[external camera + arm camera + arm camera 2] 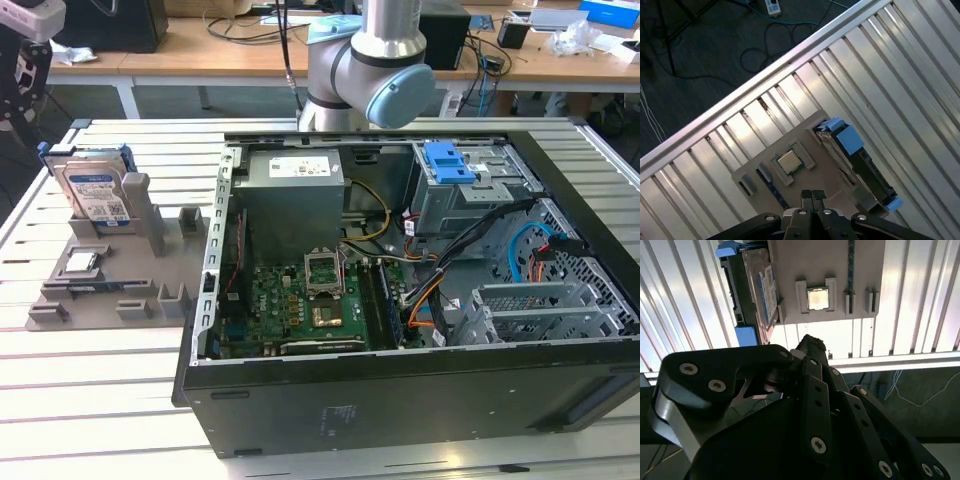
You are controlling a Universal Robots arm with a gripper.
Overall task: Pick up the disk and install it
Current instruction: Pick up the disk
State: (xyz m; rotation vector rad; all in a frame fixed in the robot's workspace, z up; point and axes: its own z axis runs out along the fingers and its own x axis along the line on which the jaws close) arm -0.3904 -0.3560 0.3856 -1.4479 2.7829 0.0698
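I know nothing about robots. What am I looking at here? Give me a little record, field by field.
disk: stands on edge in a slot of the gray holder, in its blue frame, not yet picked up
gripper: above the holder, jaws together, holding nothing
processor chip: lies flat in a pocket on the holder, beside the disk
computer case: open, to the exterior view's right of the holder, motherboard exposed
blue bracket: on the drive cage inside the case
table: slatted metal, bears holder and case
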